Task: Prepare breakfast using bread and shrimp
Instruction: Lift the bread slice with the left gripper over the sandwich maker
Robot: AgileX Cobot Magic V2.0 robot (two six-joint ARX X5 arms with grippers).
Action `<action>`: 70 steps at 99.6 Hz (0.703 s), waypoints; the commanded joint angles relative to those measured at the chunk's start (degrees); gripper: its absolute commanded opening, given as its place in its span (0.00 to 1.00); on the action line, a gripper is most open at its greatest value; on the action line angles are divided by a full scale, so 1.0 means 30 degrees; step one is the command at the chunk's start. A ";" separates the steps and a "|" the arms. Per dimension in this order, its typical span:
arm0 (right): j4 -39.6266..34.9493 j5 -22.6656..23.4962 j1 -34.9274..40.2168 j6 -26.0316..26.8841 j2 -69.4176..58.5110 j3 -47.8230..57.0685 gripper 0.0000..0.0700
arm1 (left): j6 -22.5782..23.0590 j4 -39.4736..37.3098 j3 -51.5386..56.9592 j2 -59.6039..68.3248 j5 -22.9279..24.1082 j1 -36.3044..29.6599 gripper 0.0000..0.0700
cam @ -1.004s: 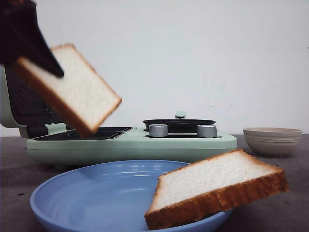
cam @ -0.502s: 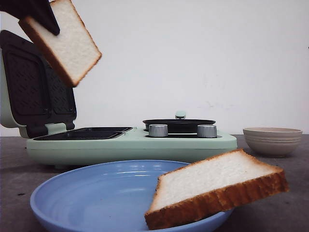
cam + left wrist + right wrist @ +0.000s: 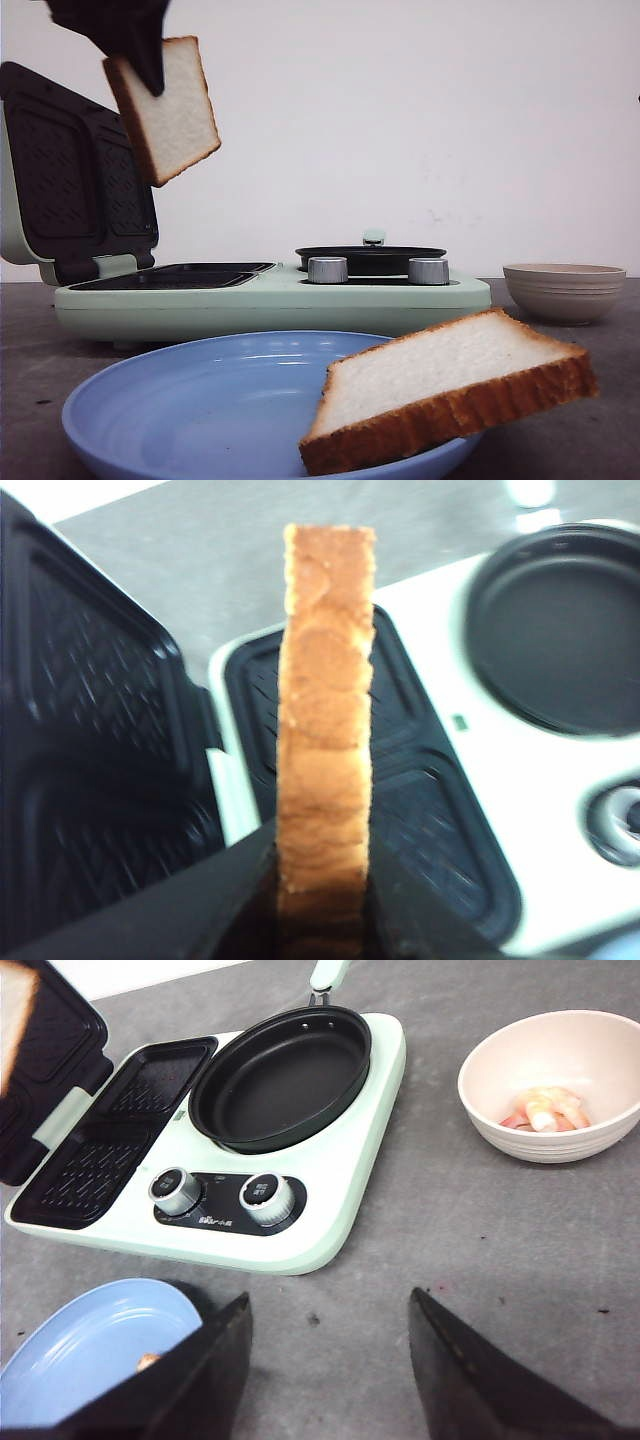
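- The left gripper point(image 3: 150, 75) is clamped on one slice point(image 3: 165, 110) of bread, gripping its upper edge, so the slice hangs tilted below the fingers point(image 3: 215, 900).
- From the left wrist, the slice point(image 3: 325, 730) shows edge-on, crust outward, pinched on both faces.
- Straight beneath that gripper lies the grill plate point(image 3: 420, 820) of the maker point(image 3: 270, 300); its lid point(image 3: 70, 180) stands open just beside the held slice.
- Farther from the left gripper, a pan point(image 3: 370, 258) sits on the maker above two knobs point(image 3: 328, 269).
- Nearest the camera, the second slice point(image 3: 450, 385) leans on the rim of the plate point(image 3: 200, 410).
- The right gripper point(image 3: 330, 1360) is spread wide with nothing between its fingers point(image 3: 470, 1380), above bare table point(image 3: 480, 1230).
- Ahead of it and to one side, the bowl point(image 3: 550, 1080) holds the shrimp point(image 3: 545, 1110).
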State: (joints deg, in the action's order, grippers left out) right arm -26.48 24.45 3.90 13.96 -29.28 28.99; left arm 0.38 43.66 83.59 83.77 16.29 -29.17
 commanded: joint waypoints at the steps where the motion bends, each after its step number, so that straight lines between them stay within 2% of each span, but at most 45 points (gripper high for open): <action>1: 0.0226 0.0066 0.0175 0.0131 -0.0058 0.0321 0.43 | 0.0401 0.0189 0.1144 0.0998 0.0648 -0.0189 0.01; 27: 0.0226 0.0058 0.0590 0.0124 -0.0058 0.0321 0.43 | 0.0729 0.1880 0.4291 0.4481 0.3053 -0.0444 0.01; 41: 0.0226 0.0051 0.0911 0.0124 -0.0058 0.0321 0.43 | 0.0641 0.2834 0.5945 0.6113 0.3264 -0.0561 0.01; 70: 0.0219 0.0044 0.1537 0.0073 -0.0058 0.0321 0.43 | 0.0117 0.5574 1.0746 0.9726 0.5158 -0.1035 0.01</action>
State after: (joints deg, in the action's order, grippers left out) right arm -26.46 24.45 7.99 13.96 -29.28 28.99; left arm 1.93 59.11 111.79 110.26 30.81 -31.77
